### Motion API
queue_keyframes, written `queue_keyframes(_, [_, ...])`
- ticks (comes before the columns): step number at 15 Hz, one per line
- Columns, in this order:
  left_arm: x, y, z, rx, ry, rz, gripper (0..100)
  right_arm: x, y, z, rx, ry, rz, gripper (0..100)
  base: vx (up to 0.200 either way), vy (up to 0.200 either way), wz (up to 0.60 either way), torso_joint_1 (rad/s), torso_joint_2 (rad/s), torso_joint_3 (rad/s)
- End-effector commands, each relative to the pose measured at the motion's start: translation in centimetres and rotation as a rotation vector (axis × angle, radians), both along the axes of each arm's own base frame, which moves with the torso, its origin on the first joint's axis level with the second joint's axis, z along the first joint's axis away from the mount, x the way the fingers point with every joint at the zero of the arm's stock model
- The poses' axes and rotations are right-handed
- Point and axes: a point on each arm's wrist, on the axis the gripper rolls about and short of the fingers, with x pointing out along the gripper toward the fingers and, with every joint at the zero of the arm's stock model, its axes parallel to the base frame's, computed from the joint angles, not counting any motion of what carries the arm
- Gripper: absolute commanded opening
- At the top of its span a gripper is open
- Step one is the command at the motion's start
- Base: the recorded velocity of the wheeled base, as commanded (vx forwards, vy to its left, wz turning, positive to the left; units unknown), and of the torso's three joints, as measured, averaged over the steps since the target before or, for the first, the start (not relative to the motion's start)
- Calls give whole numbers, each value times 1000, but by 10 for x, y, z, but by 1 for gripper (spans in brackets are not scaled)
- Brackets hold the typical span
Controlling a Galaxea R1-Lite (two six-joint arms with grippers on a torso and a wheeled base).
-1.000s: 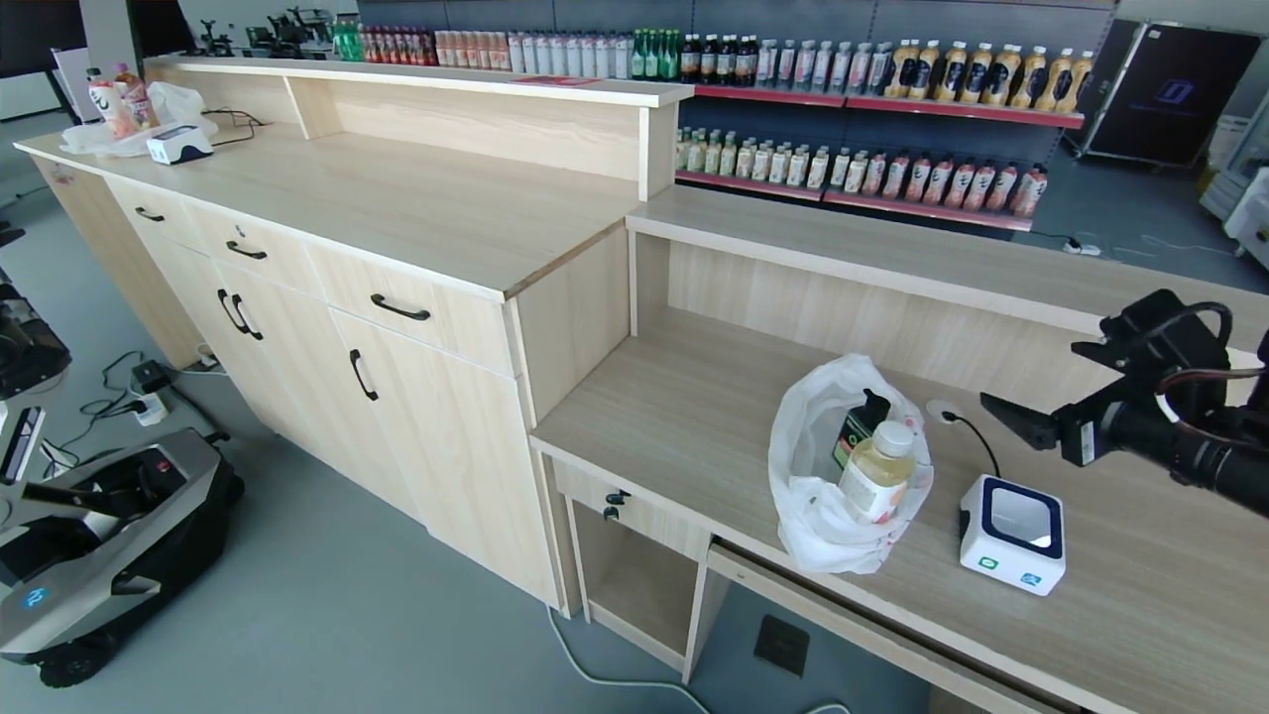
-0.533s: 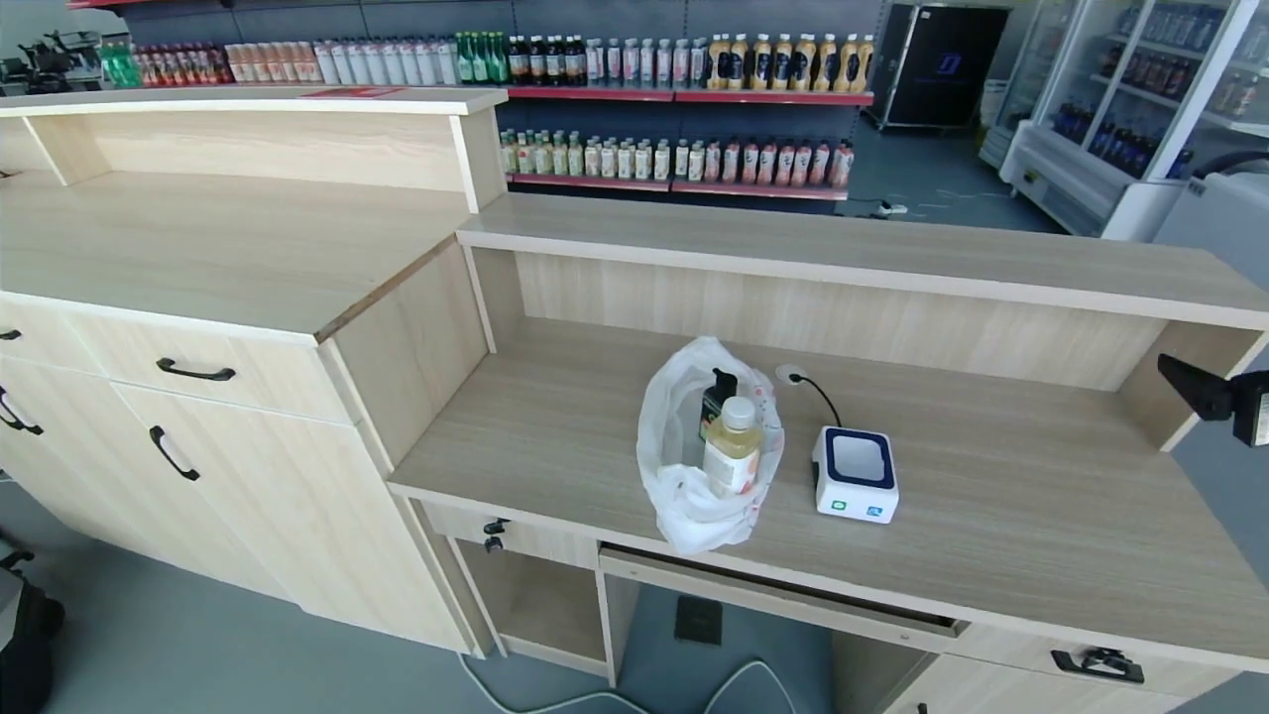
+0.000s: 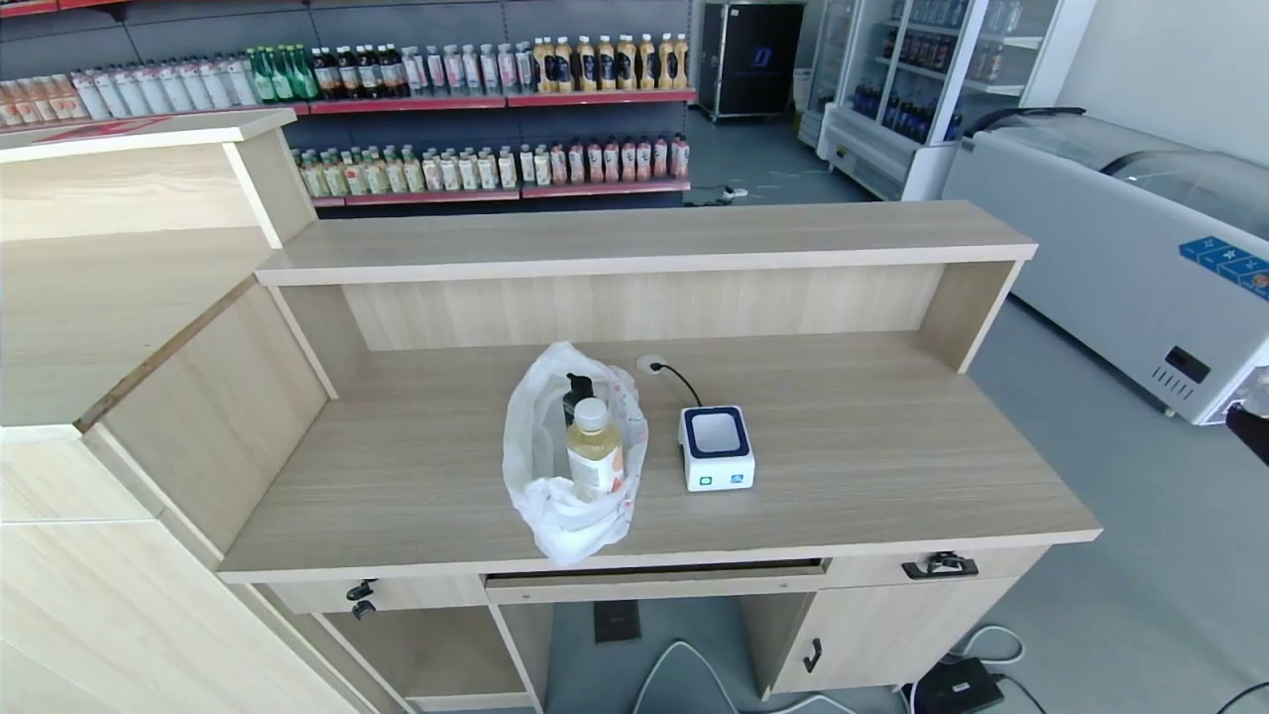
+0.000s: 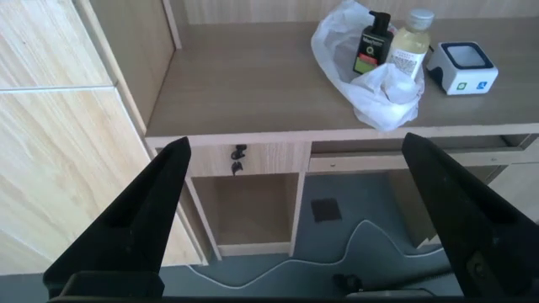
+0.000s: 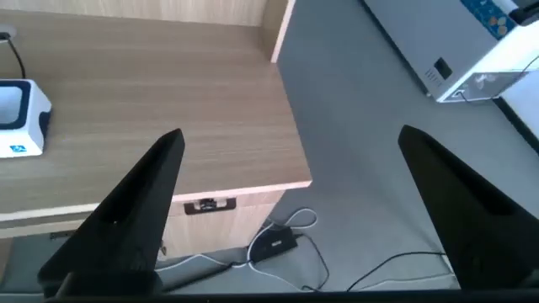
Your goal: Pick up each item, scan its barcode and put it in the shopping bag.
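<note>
A white plastic shopping bag [image 3: 540,466] stands open on the low wooden counter [image 3: 872,446]. Inside it are a yellow drink bottle [image 3: 595,458] with a white cap and a dark pump bottle [image 3: 577,392] behind it. The white barcode scanner [image 3: 716,446] sits just right of the bag. The left wrist view has the bag [image 4: 370,84], both bottles and the scanner [image 4: 461,67] far ahead; my left gripper [image 4: 296,151] is open and empty, off the counter's front edge. My right gripper [image 5: 292,143] is open and empty, beyond the counter's right end, with the scanner [image 5: 21,118] far off.
A raised ledge [image 3: 644,238] runs along the counter's back and a taller cabinet [image 3: 109,297] stands to its left. Store shelves of bottles [image 3: 446,169] line the back wall. A chest freezer [image 3: 1130,248] stands at the right. Cables lie on the floor [image 3: 981,654].
The head camera has swung right, so the whole scene shifted left. My right gripper has drawn away from beside the scanner to past the counter's right end.
</note>
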Motion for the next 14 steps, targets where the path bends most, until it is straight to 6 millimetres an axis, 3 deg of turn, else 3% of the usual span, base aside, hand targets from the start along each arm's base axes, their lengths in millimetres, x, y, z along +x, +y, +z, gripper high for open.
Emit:
queue_keyframes(1, [0, 0, 0, 0, 0, 0, 100, -33, 13, -25, 52, -7, 12, 100, 0, 0, 0, 0, 0, 0])
queue_keyframes(5, [0, 0, 0, 0, 0, 0, 100, -93, 40, -91, 61, -25, 183, 100, 0, 0, 0, 0, 0, 0])
queue_keyframes(7, [0, 0, 0, 0, 1, 0, 100, -105, 43, -95, 77, -50, 215, 100, 0, 0, 0, 0, 0, 0])
queue_keyframes(12, [0, 0, 0, 0, 0, 0, 100, -146, 48, -129, 119, -60, 295, 100, 0, 0, 0, 0, 0, 0])
queue_keyframes(14, [0, 0, 0, 0, 0, 0, 100, -151, 49, -129, 101, -121, 345, 100, 0, 0, 0, 0, 0, 0])
